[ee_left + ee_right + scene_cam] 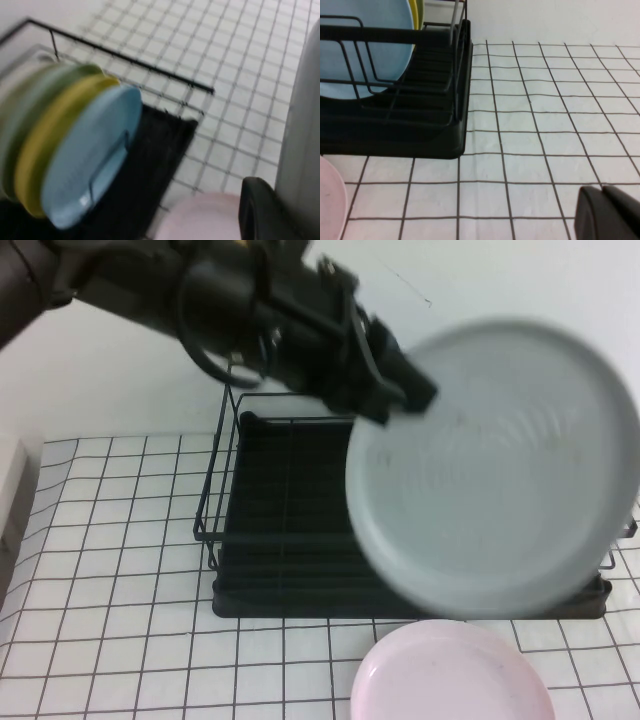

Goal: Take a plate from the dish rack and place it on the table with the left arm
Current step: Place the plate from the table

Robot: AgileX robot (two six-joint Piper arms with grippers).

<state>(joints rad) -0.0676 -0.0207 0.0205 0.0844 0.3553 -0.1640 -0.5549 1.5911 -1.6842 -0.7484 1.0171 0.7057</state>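
My left gripper (400, 395) is shut on the rim of the pale grey-white plate (495, 465) and holds it lifted in the air, in front of the black wire dish rack (290, 530). In the left wrist view the plate (302, 135) fills the edge beside one black finger (260, 210). The rack still holds a light blue plate (87, 160), a yellow one (55, 135) and a green one. My right gripper (610, 212) is shut and empty, low over the gridded table (545, 125) beside the rack (420, 125).
A pink plate (450, 675) lies flat on the table in front of the rack; it also shows in the right wrist view (330, 197). A pale box (12, 490) stands at the table's left edge. A white wall runs behind the rack.
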